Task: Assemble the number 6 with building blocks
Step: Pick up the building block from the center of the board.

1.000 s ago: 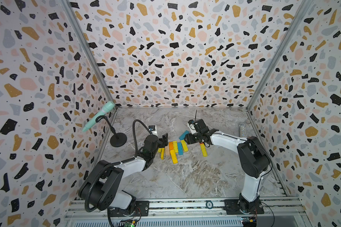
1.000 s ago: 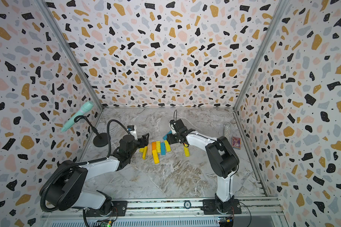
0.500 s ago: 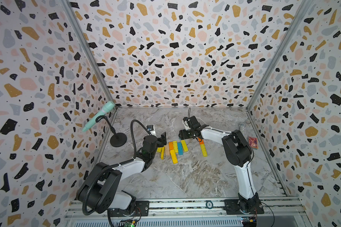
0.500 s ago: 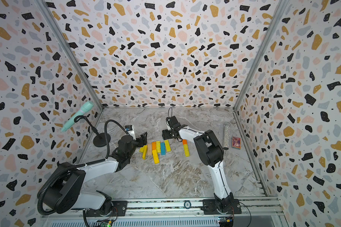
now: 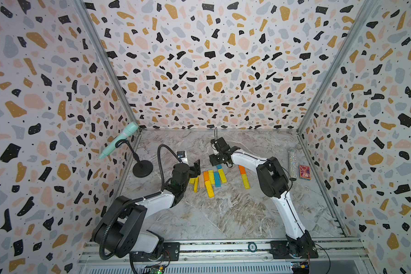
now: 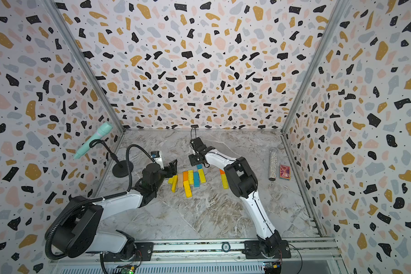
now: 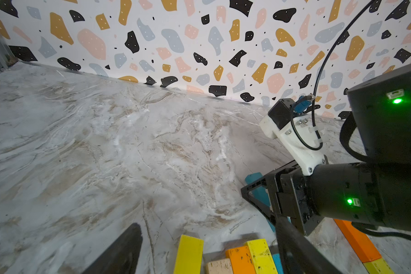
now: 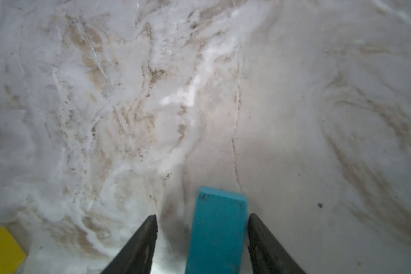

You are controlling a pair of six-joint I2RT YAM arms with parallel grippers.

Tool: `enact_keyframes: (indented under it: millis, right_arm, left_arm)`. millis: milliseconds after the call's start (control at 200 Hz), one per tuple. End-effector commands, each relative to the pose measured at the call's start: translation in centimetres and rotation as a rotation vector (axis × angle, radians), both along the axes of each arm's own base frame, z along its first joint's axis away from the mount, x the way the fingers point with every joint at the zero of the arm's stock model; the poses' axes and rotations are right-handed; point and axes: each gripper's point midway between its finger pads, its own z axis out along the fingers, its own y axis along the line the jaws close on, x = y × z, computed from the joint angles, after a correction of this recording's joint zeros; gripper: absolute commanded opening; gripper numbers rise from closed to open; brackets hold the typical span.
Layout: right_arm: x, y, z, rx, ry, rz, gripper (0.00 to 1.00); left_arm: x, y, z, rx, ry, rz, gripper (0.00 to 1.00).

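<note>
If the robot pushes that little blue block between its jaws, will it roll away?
Probably not: the blue block has flat faces and square edges, so it should slide, not roll. It looks like painted wood, so likely stiff and light. Lying flat on the table, it should hardly tip.

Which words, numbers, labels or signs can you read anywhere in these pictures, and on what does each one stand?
"50": on the small round disc set in the front rail; it is tiny, so the reading is not certain.
Red patterned box: its print is too small to read.
Building blocks: no writing shows on them.
</note>
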Motion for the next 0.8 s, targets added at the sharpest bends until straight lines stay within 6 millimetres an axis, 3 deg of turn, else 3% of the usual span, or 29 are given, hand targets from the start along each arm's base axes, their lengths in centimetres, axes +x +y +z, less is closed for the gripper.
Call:
enact_keyframes:
  millis: [0,170,295,436,606,796]
  right_arm:
    - [-0.9,-1.6,-0.5,-0.082,0.038,-0.008,0.54]
    - [0.2,-1.0,1.1,-0.059,0.002,-0.005,0.42]
    - [1.2,0.2,3.9,0.002,-0.041,0.009,0.33]
    - [1.6,-0.1,7.0,0.074,-0.069,0.007,0.28]
    - [0.8,-3.8,10.8,0.096,-0.122,-0.037,0.27]
    - [-2.4,-12.2,11.9,0.179,-0.111,-0.16,0.27]
  left_arm:
    - [0.1,0.1,1.1,-0.008,-0.047,0.003,0.83]
    - [0.1,0.0,0.8,-0.009,-0.044,-0.002,0.83]
    - [0.2,-0.3,0.8,-0.015,-0.041,-0.015,0.83]
    - [0.0,-0.3,1.2,-0.021,-0.051,-0.018,0.83]
    - [0.0,-0.5,1.3,-0.03,-0.053,-0.028,0.83]
    - [0.0,-0.7,1.2,-0.035,-0.054,-0.043,0.83]
